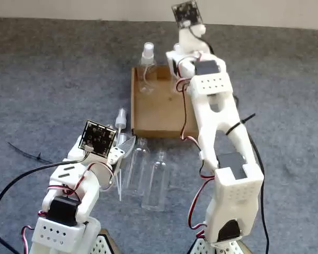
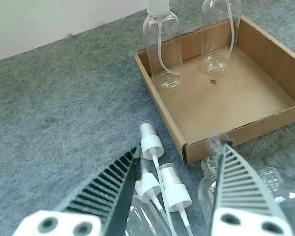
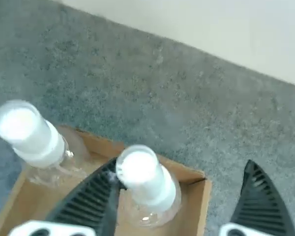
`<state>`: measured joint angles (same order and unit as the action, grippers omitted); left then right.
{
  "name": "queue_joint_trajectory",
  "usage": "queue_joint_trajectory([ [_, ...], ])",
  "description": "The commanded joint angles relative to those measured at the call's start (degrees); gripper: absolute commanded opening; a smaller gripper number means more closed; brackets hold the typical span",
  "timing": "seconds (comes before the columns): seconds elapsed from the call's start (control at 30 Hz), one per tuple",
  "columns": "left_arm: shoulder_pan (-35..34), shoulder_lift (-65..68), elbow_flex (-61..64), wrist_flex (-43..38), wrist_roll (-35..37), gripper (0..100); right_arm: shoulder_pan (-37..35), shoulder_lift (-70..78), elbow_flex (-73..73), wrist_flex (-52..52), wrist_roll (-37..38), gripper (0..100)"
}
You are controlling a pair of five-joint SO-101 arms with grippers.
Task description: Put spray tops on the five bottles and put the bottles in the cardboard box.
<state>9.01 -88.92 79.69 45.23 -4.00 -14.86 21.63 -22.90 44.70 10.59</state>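
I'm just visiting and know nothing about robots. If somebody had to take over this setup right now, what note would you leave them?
Left gripper: open, holding nothing, above the loose spray tops.
Right gripper: open, holding nothing, at the cap of a capped bottle standing in the cardboard box.
Done: that bottle and a second capped bottle stand in the box.
Left: three loose tops and the uncapped bottles lie on the table in front of the box. Cap them, then box them.
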Motion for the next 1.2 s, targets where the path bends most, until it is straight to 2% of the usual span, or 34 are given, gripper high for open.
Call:
queue_joint_trajectory([
  [0.0,-0.7,-0.5,-0.3,-1.4,-0.4,23,0.2,-1.0,-14.4,9.5,0.3,28.9],
  [0.1,-0.7,-0.5,-0.3,-1.4,-0.4,23,0.2,-1.0,-22.6,19.3,0.3,28.9],
  [0.33,-0.7,-0.2,-0.3,-1.4,-0.4,23,-3.3,-0.7,-34.9,52.2,0.3,28.9],
  [0.4,-0.7,-0.2,-0.3,-1.4,-0.4,23,-4.4,-1.2,-36.2,56.7,0.3,28.9],
  [0.53,-0.7,-0.2,-0.2,-1.4,-0.4,23,-5.1,-4.9,-29.8,56.6,-5.1,28.3],
  [0.8,-0.7,-0.2,-0.2,-1.5,-0.4,23,-13.4,-21.5,7.1,54.6,-7.3,26.9],
  [1.03,-0.7,-0.2,-0.2,-1.5,-0.4,23,-19.2,-39.0,45.4,33.9,-12.2,27.0],
  [1.17,-0.7,-0.5,0.4,-1.5,-0.4,23,-21.8,-43.6,59.6,23.9,-16.6,27.0],
])
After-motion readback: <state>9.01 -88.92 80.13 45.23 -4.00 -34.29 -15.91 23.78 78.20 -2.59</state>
